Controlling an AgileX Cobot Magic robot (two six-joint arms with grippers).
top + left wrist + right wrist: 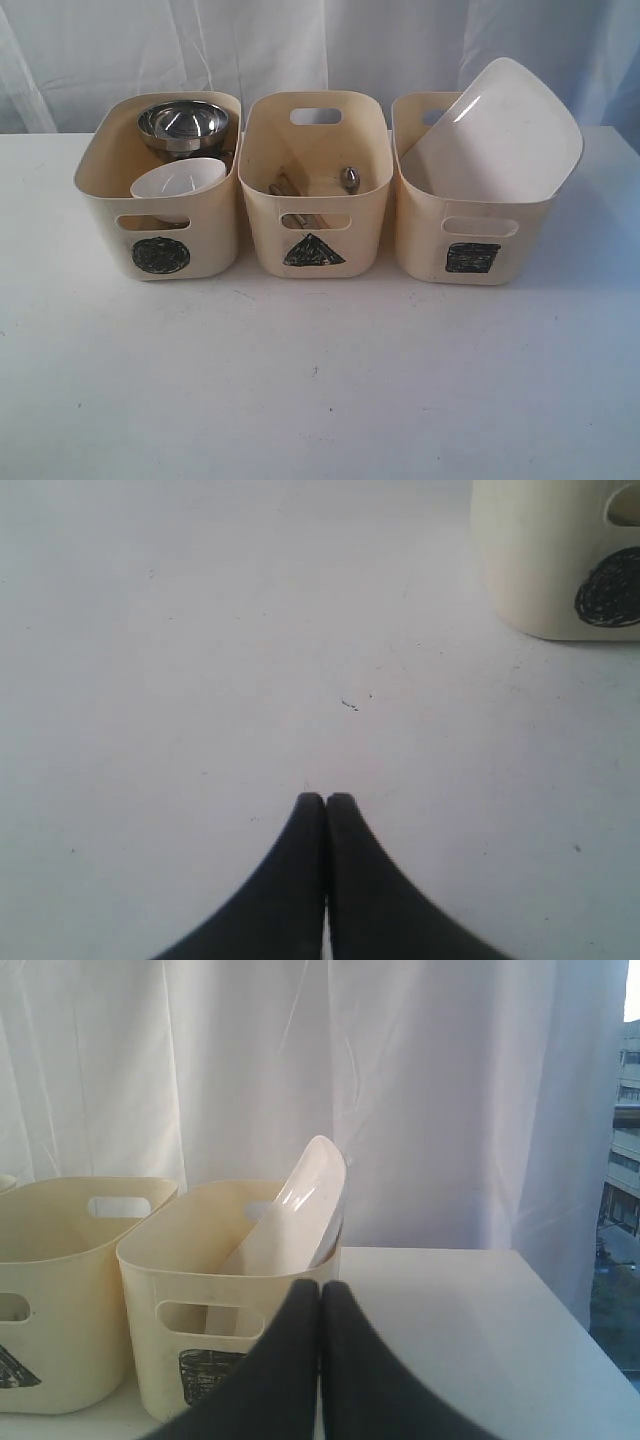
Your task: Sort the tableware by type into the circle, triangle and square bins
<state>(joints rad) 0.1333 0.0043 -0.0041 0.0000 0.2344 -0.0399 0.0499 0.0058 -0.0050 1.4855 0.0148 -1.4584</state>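
From the left wrist I get only a corner of the circle bin [530, 560], cut off by the frame's edge. In the exterior view the triangle bin [260, 240] hides most of the cutlery [350, 178] and chopsticks [285, 185]. The plate [500, 130] sticks up out of the square bin [420, 240]. What sits under the steel bowl [183, 120] I cannot tell.
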